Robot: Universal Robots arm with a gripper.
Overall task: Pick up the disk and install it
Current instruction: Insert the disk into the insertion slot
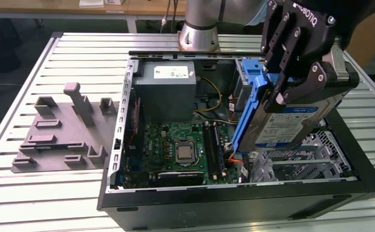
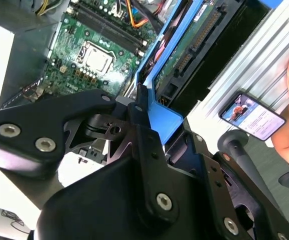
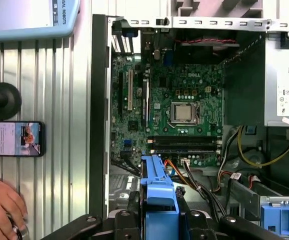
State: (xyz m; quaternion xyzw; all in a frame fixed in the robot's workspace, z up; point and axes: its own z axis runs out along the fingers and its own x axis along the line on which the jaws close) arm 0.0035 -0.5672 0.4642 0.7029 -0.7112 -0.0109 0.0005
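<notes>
Slatted silver table (image 1: 58, 188), ribs running from edge to edge. Toward the edge at the exterior view's right: open black computer case (image 1: 239, 203), laid on its side, open face up, reaching close to the near edge. Just beside it, toward the opposite edge: flat grey fixture plate (image 1: 58, 140) with upright blocks. At the far edge, behind the case: round arm base (image 1: 198, 36). In the first wrist view, on bare slats outside the case wall: phone (image 3: 13, 138), screen up; black round-footed post (image 3: 2, 97) near it; hand (image 3: 2, 205) just beside the phone.

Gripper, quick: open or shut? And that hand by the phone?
Gripper: shut on the disk.
Hand: cannot tell if it holds anything.
</notes>
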